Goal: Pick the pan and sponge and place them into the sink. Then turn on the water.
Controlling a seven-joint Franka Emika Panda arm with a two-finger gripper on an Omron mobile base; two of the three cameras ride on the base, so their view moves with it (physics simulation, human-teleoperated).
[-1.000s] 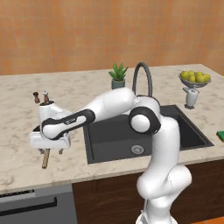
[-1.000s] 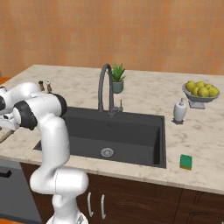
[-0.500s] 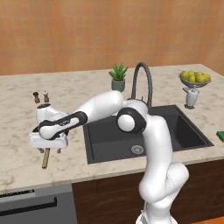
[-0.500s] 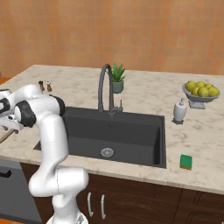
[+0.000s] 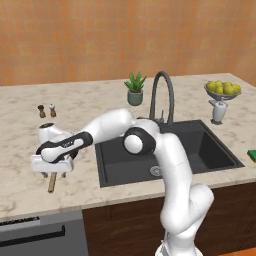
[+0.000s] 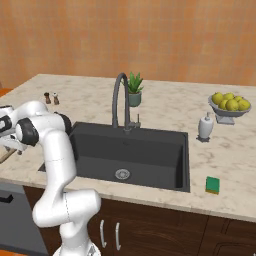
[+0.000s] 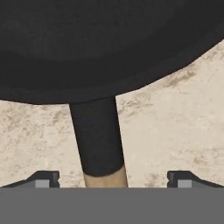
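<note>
The pan (image 7: 105, 48) is round and black, its dark neck meeting a pale wooden handle between the spread gripper (image 7: 112, 178).

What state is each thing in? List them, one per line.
Round black frying pan: flat on the counter, wooden handle between the fingers, not gripped.
Gripper: open.
Small bright-green sponge: on the counter, right of the sink.
Dark sink: empty.
Dark arched faucet: off.
</note>
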